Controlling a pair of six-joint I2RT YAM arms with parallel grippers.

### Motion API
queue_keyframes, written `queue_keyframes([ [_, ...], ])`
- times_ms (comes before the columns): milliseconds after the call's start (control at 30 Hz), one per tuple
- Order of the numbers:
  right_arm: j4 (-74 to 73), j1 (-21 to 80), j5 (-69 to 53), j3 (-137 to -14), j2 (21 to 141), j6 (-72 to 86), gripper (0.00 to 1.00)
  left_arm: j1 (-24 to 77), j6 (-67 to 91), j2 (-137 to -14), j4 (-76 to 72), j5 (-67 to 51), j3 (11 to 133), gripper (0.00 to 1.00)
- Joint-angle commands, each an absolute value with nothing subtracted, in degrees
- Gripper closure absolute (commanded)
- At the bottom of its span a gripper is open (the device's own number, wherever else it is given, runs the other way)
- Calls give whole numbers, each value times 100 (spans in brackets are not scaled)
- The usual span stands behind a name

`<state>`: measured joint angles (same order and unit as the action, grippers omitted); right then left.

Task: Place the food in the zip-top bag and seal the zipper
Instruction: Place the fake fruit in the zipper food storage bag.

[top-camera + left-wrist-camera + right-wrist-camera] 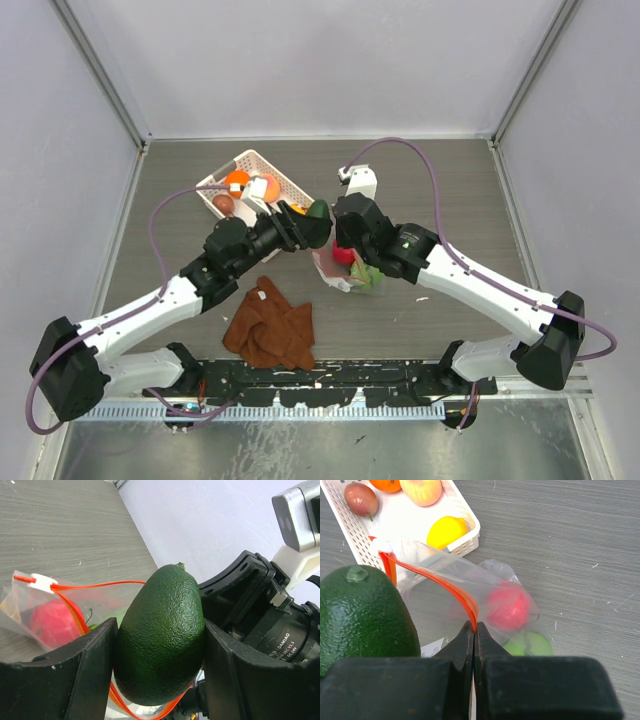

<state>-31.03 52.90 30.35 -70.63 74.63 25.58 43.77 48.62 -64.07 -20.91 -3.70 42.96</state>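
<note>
My left gripper [159, 632] is shut on a dark green fruit [162, 635], holding it above the open mouth of the zip-top bag [352, 272]. Pinching the orange-red zipper [445, 584], my right gripper [474, 628] is shut and holds the bag's mouth up. Inside the bag lie a red fruit [509, 607] and a bright green one [530, 644]. More food sits in the white basket [470, 521]: an orange fruit [387, 484], a peach-pink one [421, 490] and a yellow one [446, 531].
A brownish-red fruit [361, 499] also lies in the basket. A crumpled brown cloth [270, 325] rests on the table in front of the left arm. Both arms meet over the table's middle, and the grey walls stand close on three sides.
</note>
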Motion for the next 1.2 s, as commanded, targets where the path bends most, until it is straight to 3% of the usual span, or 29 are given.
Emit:
queue_keyframes([
  [0, -2666, 5325, 3110, -7209, 7410, 2806, 100, 4589, 4733, -6411, -3159, 354, 4145, 95],
  [167, -2585, 5335, 3062, -7138, 7374, 2873, 100, 4857, 4589, -6465, -3454, 925, 3898, 93],
  [433, -2515, 5334, 3144, -7071, 7205, 2880, 100, 5046, 4366, -6433, -2864, 1269, 3829, 79],
  [1167, -2450, 5335, 3226, -6972, 7155, 2821, 100, 5063, 3994, -6149, -1748, 721, 4131, 19],
])
